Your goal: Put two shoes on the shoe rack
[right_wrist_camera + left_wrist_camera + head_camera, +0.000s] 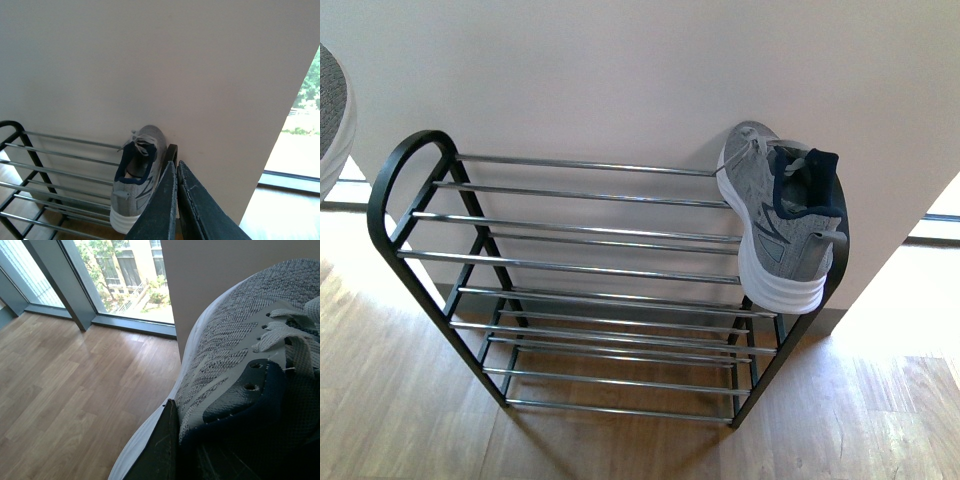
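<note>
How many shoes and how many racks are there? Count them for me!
Grey sneakers: 2 (sneaker on the rack, second sneaker off it)
Shoe rack: 1
Total: 3

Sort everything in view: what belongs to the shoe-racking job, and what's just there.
Job:
- rack
- shoe at the rack's right end
- second shoe, in the left gripper
- right gripper, shut and empty

Just there:
- wall
- wood floor
- window
</note>
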